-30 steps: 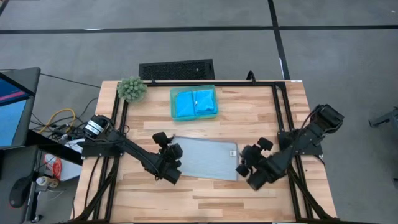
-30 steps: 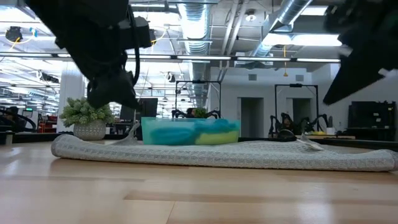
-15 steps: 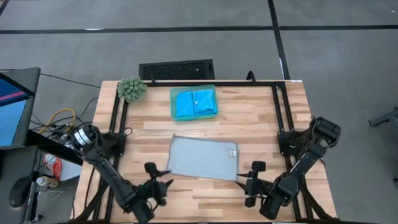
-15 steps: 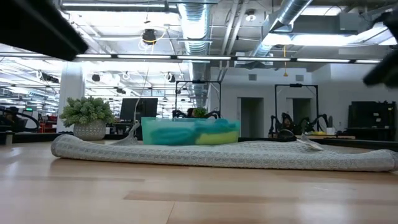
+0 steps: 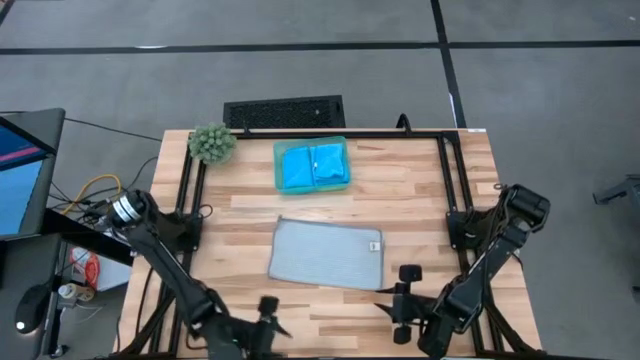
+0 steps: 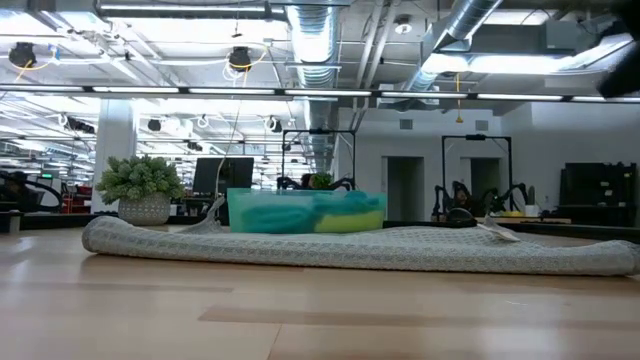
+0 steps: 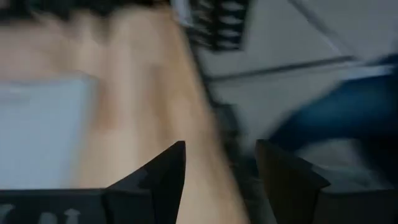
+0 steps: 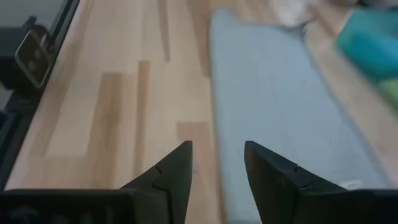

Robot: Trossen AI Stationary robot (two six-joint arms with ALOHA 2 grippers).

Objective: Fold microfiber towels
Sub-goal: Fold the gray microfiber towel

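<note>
A light grey microfiber towel [image 5: 326, 253] lies folded flat on the wooden table's middle; in the low view it shows as a low roll [image 6: 360, 250]. Two bright blue towels [image 5: 314, 166] lie folded in the teal tray [image 5: 278, 168] behind it. My left gripper [image 5: 268, 318] hovers open at the table's near edge, left of the grey towel and apart from it. My right gripper [image 5: 404, 300] hovers open near the towel's near right corner, above bare wood. In the right wrist view the grey towel [image 8: 273, 93] lies ahead of the open fingers.
A small fuzzy green plant [image 5: 211, 143] stands at the far left corner. Black frame rails [image 5: 452, 190] run along the table's left, right and far sides. Bare wood lies all around the grey towel. A dark keyboard-like grille [image 5: 284, 111] sits beyond the far edge.
Both grippers have drawn back from the grey towel's left and right ends toward the table's near edge. The left one has gone farther, risen and tipped up from pointing down. The towel has stayed flat where it was.
</note>
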